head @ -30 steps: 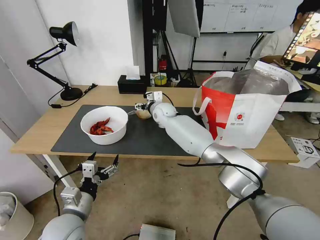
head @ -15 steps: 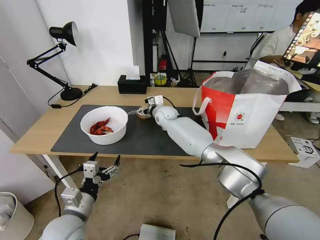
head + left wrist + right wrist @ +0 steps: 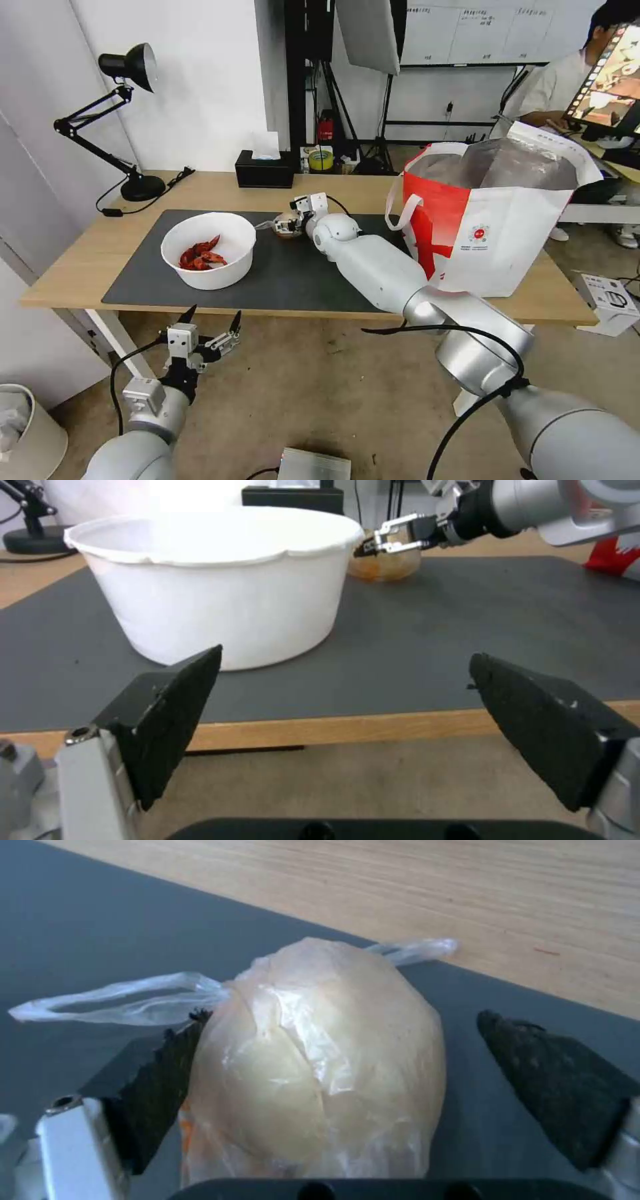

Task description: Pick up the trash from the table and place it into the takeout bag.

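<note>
The tan bag-wrapped lump [image 3: 289, 231] [image 3: 320, 1060] sits on the dark grey mat [image 3: 287, 280] of the table [image 3: 67, 267], near the mat's far edge. My right gripper [image 3: 285, 224] [image 3: 343, 1015] is open around the lump, with one finger against it and the other apart. A white bowl [image 3: 209, 250] [image 3: 220, 580] of red crayfish shells stands on the mat's left part. The red-and-white takeout bag [image 3: 493, 227] stands open on the table's right end. My left gripper [image 3: 210, 315] [image 3: 347, 654] hangs open in front of the table's front edge, facing the bowl.
A black desk lamp [image 3: 127, 67] stands at the table's back left and a black tissue box [image 3: 265, 170] at the back middle. A pale waste bin [image 3: 27, 433] is on the floor at the left. A small white box [image 3: 610, 300] lies on the floor right.
My right gripper has come down and slightly right, so its open fingers now straddle the lump. The left arm has barely moved.
</note>
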